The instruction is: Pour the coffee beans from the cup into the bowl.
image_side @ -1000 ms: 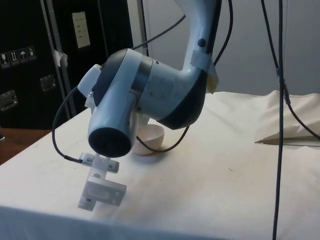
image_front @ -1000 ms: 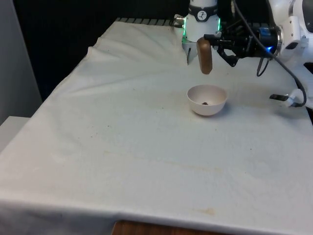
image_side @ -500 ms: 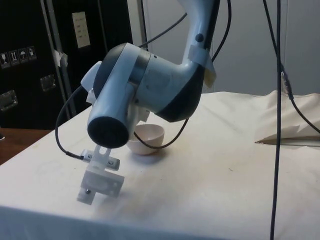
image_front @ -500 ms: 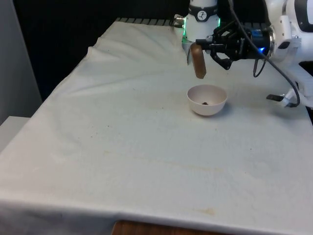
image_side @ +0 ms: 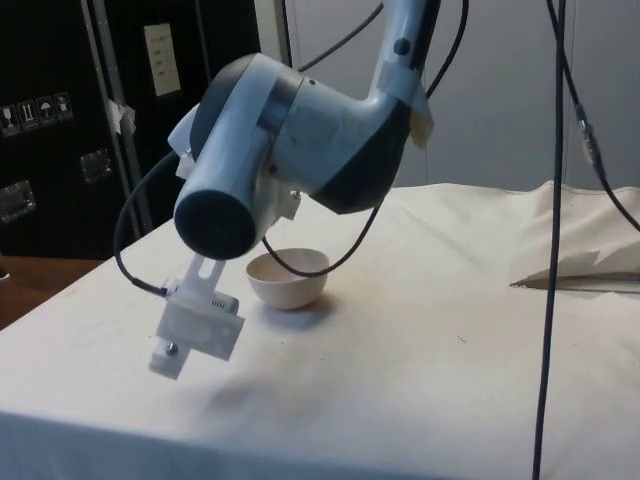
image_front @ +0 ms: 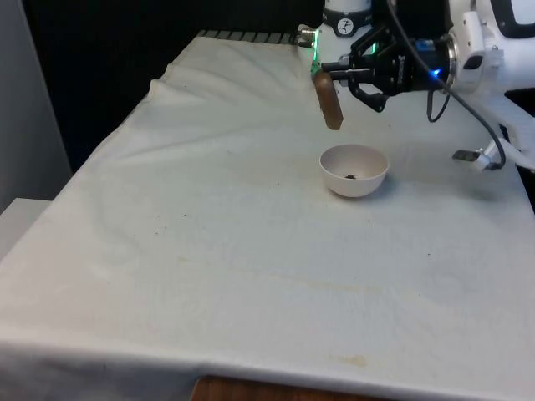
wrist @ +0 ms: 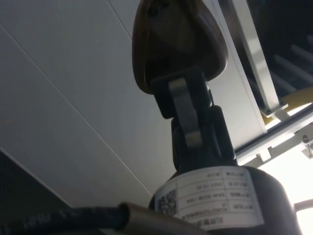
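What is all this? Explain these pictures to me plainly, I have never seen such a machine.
It is a white robot arm with several joints, ending in a black two-finger gripper. One camera looks across the table at the arm, one stands at the table's side, and one rides on the wrist, looking along the fingers. A white cloth covers the table. On it sits a small pale round bowl with a few dark coffee beans at its bottom. The gripper is shut on a brown cup, held in the air, tipped over, above the bowl and towards the front view's left.
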Controlling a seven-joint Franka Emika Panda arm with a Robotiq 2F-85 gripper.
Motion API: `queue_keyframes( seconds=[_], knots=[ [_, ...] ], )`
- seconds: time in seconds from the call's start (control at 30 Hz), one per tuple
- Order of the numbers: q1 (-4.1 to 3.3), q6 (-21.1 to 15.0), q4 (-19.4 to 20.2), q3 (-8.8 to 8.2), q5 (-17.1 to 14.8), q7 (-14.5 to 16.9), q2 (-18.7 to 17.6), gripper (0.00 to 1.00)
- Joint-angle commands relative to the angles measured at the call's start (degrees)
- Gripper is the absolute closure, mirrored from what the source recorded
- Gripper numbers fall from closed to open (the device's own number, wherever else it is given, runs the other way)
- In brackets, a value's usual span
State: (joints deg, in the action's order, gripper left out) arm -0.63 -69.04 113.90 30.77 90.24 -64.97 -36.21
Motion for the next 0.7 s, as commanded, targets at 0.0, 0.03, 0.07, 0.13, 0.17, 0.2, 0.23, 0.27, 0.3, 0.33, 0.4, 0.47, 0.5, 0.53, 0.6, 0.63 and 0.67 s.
queue_keyframes(
  seconds=[0.0, 0.03, 0.07, 0.13, 0.17, 0.2, 0.23, 0.27, 0.3, 0.33, 0.4, 0.47, 0.5, 0.53, 0.6, 0.63, 0.67],
  knots=[
    [0.69, -1.3, 0.7, 0.4, -0.5, -0.1, 1.0, 1.0],
    [0.74, -1.5, 0.8, 0.4, -0.6, -0.1, 1.3, 1.0],
    [0.8, -1.9, 1.0, 0.4, -0.9, -0.1, 1.9, 1.0],
    [0.34, -1.0, 0.6, 0.0, -0.7, 0.0, 1.6, 1.0],
    [0.86, -2.1, 1.1, 0.4, -1.1, 0.0, 2.4, 1.0],
    [0.92, -2.2, 1.1, 0.4, -1.3, 0.1, 2.6, 1.0],
    [0.97, -2.4, 1.1, 0.34, -1.4, 0.1, 2.9, 1.0],
    [1.03, -2.5, 1.1, 0.34, -1.4, 0.1, 3.0, 1.0],
    [1.09, -2.7, 1.2, 0.34, -1.5, 0.2, 3.3, 1.0],
    [1.2, -2.9, 1.2, 0.34, -1.6, 0.2, 3.6, 1.0],
    [1.38, -3.2, 1.3, 0.29, -1.9, 0.3, 4.3, 1.0],
    [1.43, -3.3, 1.4, 0.29, -2.0, 0.4, 4.5, 1.0],
    [1.43, -3.4, 1.4, 0.29, -2.2, 0.5, 4.8, 1.0],
    [1.49, -3.6, 1.4, 0.23, -2.3, 0.5, 5.0, 1.0],
    [1.6, -3.8, 1.5, 0.23, -2.6, 0.7, 5.8, 1.0],
    [1.66, -3.9, 1.5, 0.17, -2.6, 0.7, 6.0, 1.0],
    [1.72, -4.0, 1.5, 0.17, -2.8, 0.9, 6.2, 1.0]
  ],
)
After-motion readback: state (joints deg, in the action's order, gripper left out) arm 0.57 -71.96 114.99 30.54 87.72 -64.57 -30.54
